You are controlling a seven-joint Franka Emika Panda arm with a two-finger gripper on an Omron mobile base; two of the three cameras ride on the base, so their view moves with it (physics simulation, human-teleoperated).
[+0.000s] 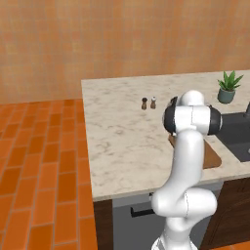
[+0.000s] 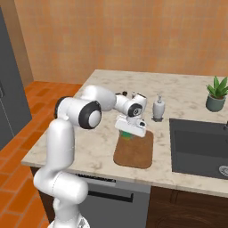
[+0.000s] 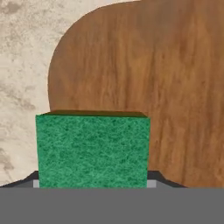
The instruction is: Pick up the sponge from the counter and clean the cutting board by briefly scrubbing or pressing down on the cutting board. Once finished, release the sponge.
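Observation:
My gripper (image 2: 129, 130) points down over the far left corner of the brown cutting board (image 2: 136, 152), shut on the green sponge (image 2: 127, 134). In the hand view the sponge (image 3: 92, 148) spans the gap between the finger tips and hides most of them. Past it lie the cutting board (image 3: 153, 65) and the marbled counter (image 3: 22, 52). Whether the sponge touches the wood, I cannot tell. In the left base view my own arm covers the hand, and only the board's right side and a bit of its far left corner show on the counter (image 1: 122, 127).
A soap dispenser (image 2: 158, 108) stands just behind the board. The dark sink (image 2: 200, 147) lies to its right, with a potted plant (image 2: 217, 94) behind it. Two small shakers (image 1: 148, 103) stand farther back on the counter. The counter's front edge runs close to the board.

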